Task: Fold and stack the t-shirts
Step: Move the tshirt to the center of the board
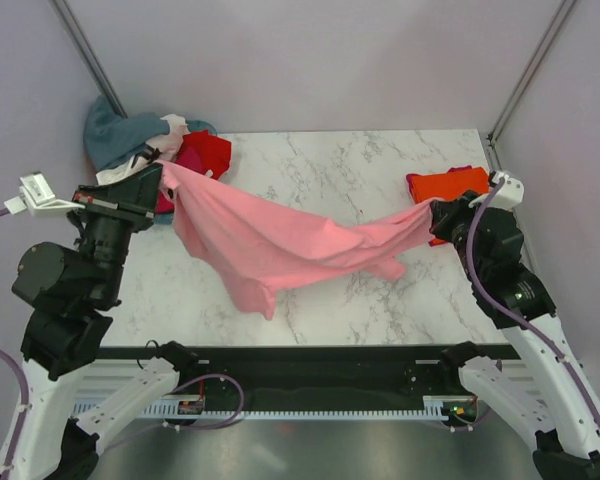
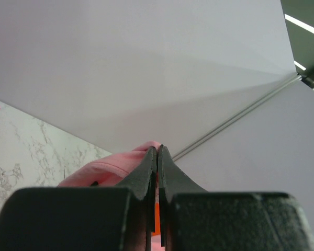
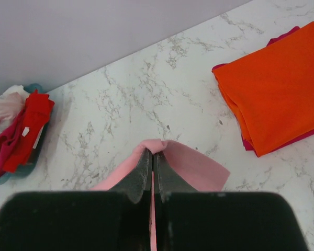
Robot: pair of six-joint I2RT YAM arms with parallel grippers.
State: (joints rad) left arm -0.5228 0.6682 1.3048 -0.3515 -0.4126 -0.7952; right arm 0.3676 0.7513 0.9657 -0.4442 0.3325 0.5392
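Note:
A light pink t-shirt (image 1: pixel 280 240) hangs stretched in the air between both arms, its middle sagging toward the marble table (image 1: pixel 340 170). My left gripper (image 1: pixel 163 168) is shut on its left end, where pink cloth (image 2: pixel 107 170) bunches beside the black fingers (image 2: pixel 146 172). My right gripper (image 1: pixel 432 212) is shut on the right end, with pink cloth (image 3: pixel 193 164) wrapped over the fingertips (image 3: pixel 144 167). A folded orange t-shirt (image 3: pixel 275 94) lies on a magenta one (image 3: pixel 303 137) at the table's right. Unfolded shirts, red (image 1: pixel 205 152), white and teal-grey (image 1: pixel 115 135), are heaped at the back left.
Grey walls close in the table on three sides, with metal poles (image 1: pixel 90 50) at the back corners. The table's near edge meets a black rail (image 1: pixel 310 365) between the arm bases.

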